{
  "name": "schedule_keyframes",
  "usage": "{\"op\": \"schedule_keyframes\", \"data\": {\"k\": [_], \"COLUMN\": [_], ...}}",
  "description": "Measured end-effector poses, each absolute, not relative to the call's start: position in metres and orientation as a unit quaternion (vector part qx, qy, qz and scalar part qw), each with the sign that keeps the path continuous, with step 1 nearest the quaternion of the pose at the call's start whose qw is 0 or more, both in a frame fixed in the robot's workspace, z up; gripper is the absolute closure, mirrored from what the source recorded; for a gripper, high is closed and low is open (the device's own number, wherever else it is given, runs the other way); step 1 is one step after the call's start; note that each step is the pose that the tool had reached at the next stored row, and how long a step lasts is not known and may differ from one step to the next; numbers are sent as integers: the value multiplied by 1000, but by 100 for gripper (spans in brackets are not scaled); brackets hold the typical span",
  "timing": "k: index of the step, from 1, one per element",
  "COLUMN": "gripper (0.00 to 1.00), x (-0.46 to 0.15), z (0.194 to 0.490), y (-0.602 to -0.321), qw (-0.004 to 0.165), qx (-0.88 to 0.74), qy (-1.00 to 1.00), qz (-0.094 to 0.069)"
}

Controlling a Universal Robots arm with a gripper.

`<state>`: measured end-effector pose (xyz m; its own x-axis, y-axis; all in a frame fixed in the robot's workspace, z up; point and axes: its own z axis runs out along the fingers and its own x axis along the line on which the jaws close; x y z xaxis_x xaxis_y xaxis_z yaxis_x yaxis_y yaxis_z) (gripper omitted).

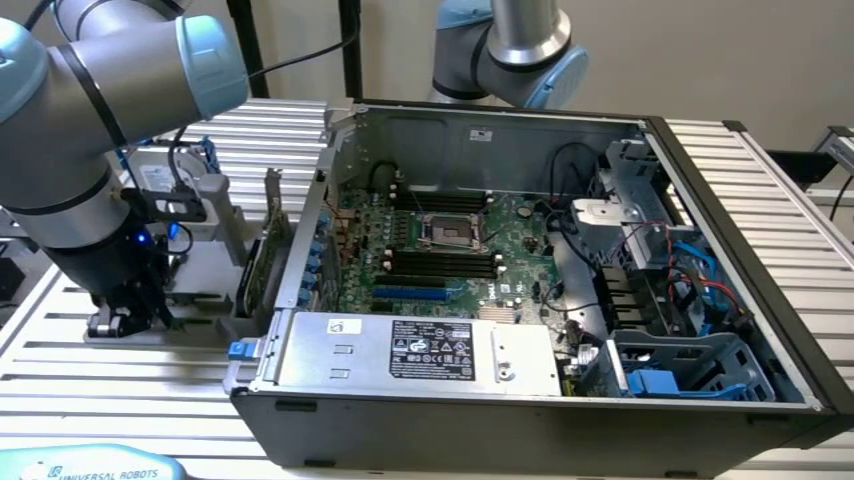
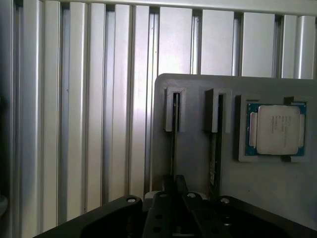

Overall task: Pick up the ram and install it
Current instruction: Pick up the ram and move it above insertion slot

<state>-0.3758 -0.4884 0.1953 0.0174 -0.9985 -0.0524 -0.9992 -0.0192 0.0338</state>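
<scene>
gripper [image 1: 118, 322]: low over the grey holder [image 2: 193, 163], at 9 o'clock of the computer case [image 1: 747, 300]; fingers [image 2: 168, 184] closed on the ram's edge.
ram [image 2: 174, 144]: on edge in a holder slot.
second stick [image 2: 215, 153]: neighbouring slot.
processor [image 2: 276, 130]: holder recess.

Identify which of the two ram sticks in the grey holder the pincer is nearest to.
The ram stick farther from the processor: the pincer sits in line with it, while the other stick, beside the processor, is offset.
</scene>
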Motion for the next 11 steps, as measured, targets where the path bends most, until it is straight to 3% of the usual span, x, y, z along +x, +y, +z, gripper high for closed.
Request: {"op": "schedule_keyframes", "data": {"k": [11], "gripper": [87], "x": [-375], "z": [212], "y": [-488], "qw": [4], "qx": [-713], "qy": [700], "qz": [33]}}
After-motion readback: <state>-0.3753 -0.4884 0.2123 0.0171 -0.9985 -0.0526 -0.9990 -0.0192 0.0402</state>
